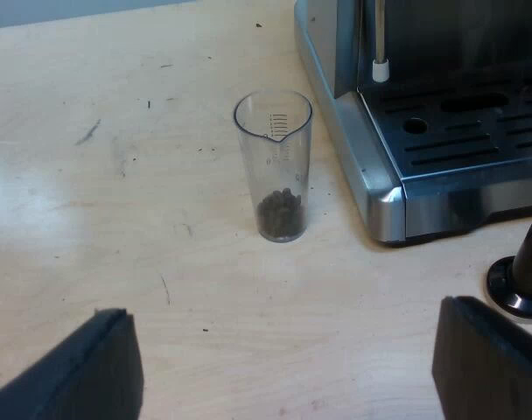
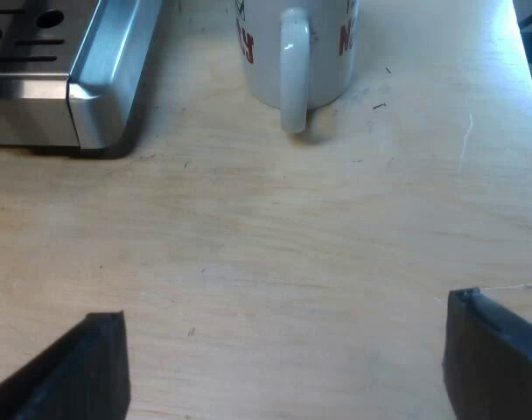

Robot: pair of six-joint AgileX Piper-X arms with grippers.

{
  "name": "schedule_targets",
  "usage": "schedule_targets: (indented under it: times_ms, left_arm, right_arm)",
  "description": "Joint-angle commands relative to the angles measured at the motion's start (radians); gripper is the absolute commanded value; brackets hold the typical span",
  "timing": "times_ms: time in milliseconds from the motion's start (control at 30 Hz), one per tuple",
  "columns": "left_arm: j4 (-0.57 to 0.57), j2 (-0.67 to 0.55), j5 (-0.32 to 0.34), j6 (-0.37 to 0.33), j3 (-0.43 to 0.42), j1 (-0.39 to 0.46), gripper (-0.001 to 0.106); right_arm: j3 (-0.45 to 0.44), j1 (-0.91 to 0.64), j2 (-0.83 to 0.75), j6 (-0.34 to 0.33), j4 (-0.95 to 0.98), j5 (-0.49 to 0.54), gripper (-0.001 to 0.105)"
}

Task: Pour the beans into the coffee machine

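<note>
1. The measuring glass [image 1: 273,166] is made of clear, smooth plastic.
2. The espresso machine [image 1: 371,188] is clad in brushed, shiny metal.
3. The bench [image 1: 117,262] is made of pale, scuffed, faintly shiny wood.
4. The mug [image 2: 323,70] is finished in glossy white glaze.

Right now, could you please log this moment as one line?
left gripper: jaws open, empty | measuring glass: upright, beans inside, beside espresso machine | right gripper: jaws open, near mug | pour: not started

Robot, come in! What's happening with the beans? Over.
Left gripper open, empty. Right gripper open, empty. Measuring glass upright beside machine, beans unpoured. Tamper by machine's corner, not blocking.
</note>
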Motion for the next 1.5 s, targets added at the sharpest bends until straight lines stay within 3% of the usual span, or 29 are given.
schedule_targets:
  times_ms: [33,467,633,833,1133,1333,1500]
  left_arm:
    - [-0.004,-0.043,-0.014,-0.009,-0.004,0.002,0.071]
    - [0.0,-0.039,-0.01,-0.016,-0.022,0.002,0.071]
    - [0.032,0.003,-0.01,-0.018,-0.085,0.002,0.071]
    - [0.024,0.1,-0.01,-0.018,-0.139,0.002,0.071]
    - [-0.058,0.182,0.022,-0.018,-0.145,0.002,0.071]
    - [-0.08,0.194,0.029,-0.018,-0.145,0.002,0.071]
    - [-0.086,0.194,0.029,-0.016,-0.145,0.002,0.071]
  right_arm:
    - [-0.005,0.003,-0.046,-0.004,-0.007,-0.001,0.078]
    - [-0.024,0.003,-0.044,-0.006,-0.014,-0.001,0.078]
    - [-0.116,0.003,0.001,-0.012,0.002,-0.004,0.078]
    - [-0.249,0.025,0.127,-0.035,0.017,-0.085,0.078]
    - [-0.44,0.161,0.341,-0.078,0.017,-0.16,0.078]
    - [-0.497,0.27,0.456,-0.086,-0.005,-0.266,0.078]
    - [-0.497,0.364,0.522,-0.101,-0.058,-0.278,0.078]
